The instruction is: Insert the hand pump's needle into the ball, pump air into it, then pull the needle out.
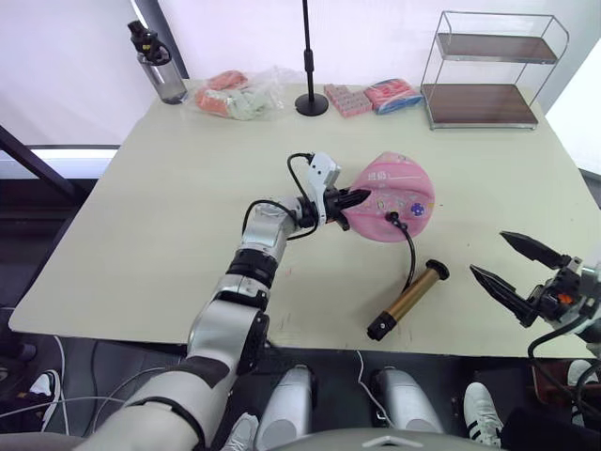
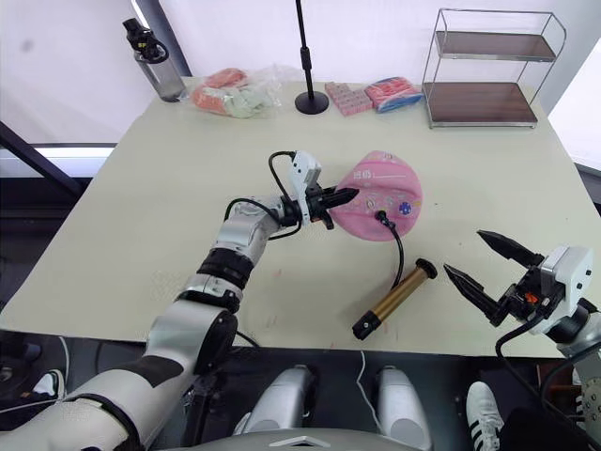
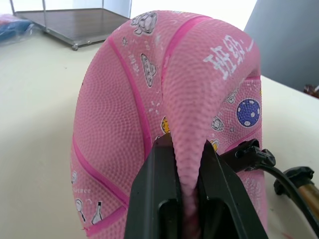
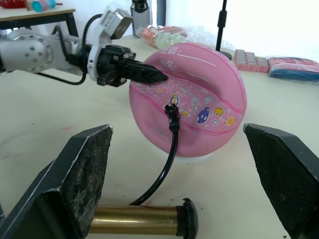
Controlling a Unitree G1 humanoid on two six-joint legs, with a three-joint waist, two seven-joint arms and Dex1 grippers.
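The ball (image 1: 398,199) is pink and half-flat, printed with planets, sitting mid-table with the needle (image 4: 172,112) stuck in it. The left gripper (image 3: 182,164) pinches a fold at its nine o'clock. The hand pump (image 1: 408,300) lies at six o'clock; the right gripper (image 1: 507,261) hangs spread beyond.

Looks like a robot test lab. A beige worktop (image 1: 169,216) holds assorted props beside a wire shelf (image 1: 490,68). Cables trail on the floor (image 1: 38,376).

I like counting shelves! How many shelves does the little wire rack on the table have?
2. The wire rack stands at the table's far right corner. One brown shelf is at its bottom, the other near its top.
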